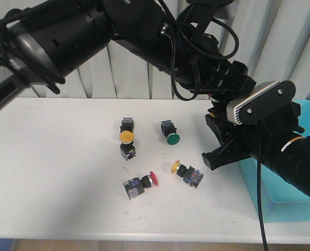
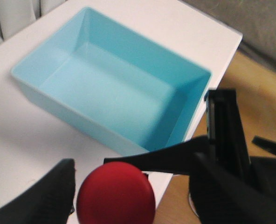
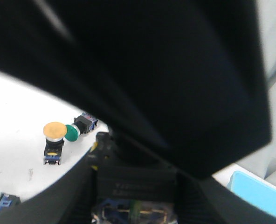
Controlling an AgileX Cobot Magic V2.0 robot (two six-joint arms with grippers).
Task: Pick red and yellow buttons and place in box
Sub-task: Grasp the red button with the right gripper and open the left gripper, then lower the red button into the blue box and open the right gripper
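My left gripper (image 2: 124,200) is open around a red button (image 2: 115,195), cap toward the camera, just short of the near wall of the turquoise box (image 2: 82,119). In the front view it is hidden among the crossed arms beside the box (image 1: 280,196). My right gripper (image 3: 138,207) is shut on a button's black-and-blue body (image 3: 137,184); its cap is hidden. That gripper (image 1: 211,157) points left, next to the box. On the table lie a red button (image 1: 143,183), a yellow button (image 1: 187,172) and another yellow button (image 1: 126,138).
A green-capped button (image 1: 170,134) lies mid-table, and a dark button body (image 1: 126,124) sits behind the yellow one. My left arm (image 1: 160,36) crosses high over the table and fills the top of the right wrist view. The table's front edge is near the box.
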